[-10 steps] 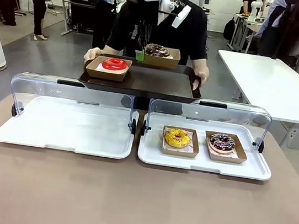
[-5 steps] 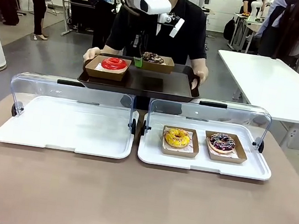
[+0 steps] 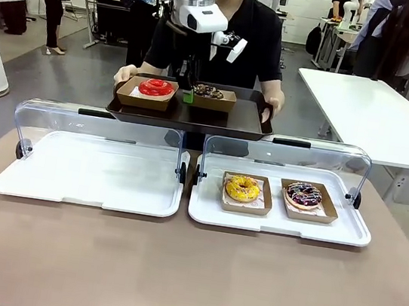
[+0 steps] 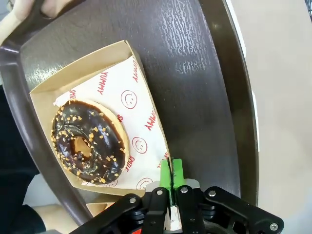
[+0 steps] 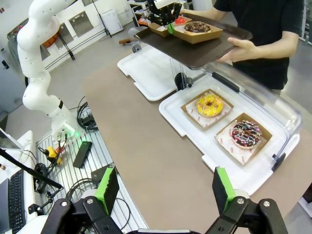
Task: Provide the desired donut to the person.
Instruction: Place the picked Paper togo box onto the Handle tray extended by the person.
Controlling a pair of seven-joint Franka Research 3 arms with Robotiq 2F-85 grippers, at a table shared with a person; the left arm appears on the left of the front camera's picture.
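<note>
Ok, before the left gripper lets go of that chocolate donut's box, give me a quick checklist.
1. Left gripper shut on cardboard box edge: ok.
2. Box resting flat on dark tray: cannot tell.
3. Chocolate donut sitting in box: ok.
4. Person's hands holding tray level: ok.
5. Clear of red donut box beside it: ok.
6. Right gripper open, away from tray: ok.

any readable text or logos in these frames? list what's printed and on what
"YUMMY", red, on the paper liner under the chocolate donut in the left wrist view.
"SMILE", red, partly covered, on that liner's edges.
Red smiley faces on the same liner.
Liners under the yellow donut and sprinkled donut: print too small to read.
</note>
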